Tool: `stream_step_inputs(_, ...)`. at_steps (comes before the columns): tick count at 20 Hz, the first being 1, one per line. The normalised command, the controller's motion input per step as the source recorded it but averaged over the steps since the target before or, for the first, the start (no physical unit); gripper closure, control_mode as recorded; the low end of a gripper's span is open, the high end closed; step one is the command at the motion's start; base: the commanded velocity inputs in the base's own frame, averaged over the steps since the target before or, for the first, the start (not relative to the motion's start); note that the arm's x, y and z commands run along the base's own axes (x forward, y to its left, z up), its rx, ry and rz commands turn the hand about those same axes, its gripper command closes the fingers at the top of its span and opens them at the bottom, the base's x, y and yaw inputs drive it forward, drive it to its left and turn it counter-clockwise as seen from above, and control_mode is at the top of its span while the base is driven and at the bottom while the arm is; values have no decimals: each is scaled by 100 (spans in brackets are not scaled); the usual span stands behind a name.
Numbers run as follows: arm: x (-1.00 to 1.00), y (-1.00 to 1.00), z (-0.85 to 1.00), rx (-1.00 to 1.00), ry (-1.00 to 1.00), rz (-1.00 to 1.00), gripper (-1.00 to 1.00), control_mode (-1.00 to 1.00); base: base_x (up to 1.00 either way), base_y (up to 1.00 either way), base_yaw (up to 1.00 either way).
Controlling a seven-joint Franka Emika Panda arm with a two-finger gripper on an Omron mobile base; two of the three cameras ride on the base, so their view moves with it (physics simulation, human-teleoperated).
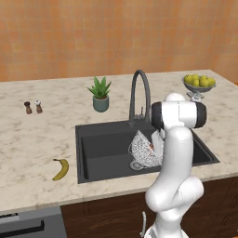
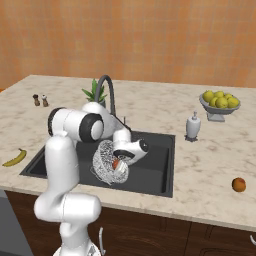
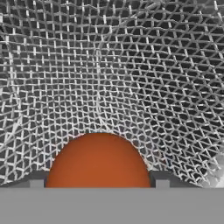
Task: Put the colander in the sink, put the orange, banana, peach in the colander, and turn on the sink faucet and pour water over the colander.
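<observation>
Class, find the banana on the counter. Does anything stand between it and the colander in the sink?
Nothing visible lies on the counter or in the sink between the banana and the colander. However, the colander is tipped on its side, and the gripper, holding a round orange-red fruit, occupies its mouth.

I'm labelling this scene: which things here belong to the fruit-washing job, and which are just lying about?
Job: sink, colander, faucet, banana, red-orange fruit in the colander, orange fruit on the counter.

Lying about: plant, shakers, bowl of yellow-green fruit, soap bottle.
</observation>
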Motion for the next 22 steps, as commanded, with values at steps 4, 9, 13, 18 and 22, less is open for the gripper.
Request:
stream_step_inputs(4, 25, 10, -28, 0, 0, 0, -100, -100, 0, 0, 0)
stream_step_inputs(9, 11, 0, -1, 4, -2, 0, -100, -100, 0, 0, 0)
stream_step_inputs(13, 2, 0, 0, 7, -9, 0, -100, -100, 0, 0, 0)
stream_step_inputs(18, 0, 11, 10, 4, -17, 0, -100, -100, 0, 0, 0)
stream_step_inputs(22, 0, 49, 50, 0, -15, 0, -100, -100, 0, 0, 0)
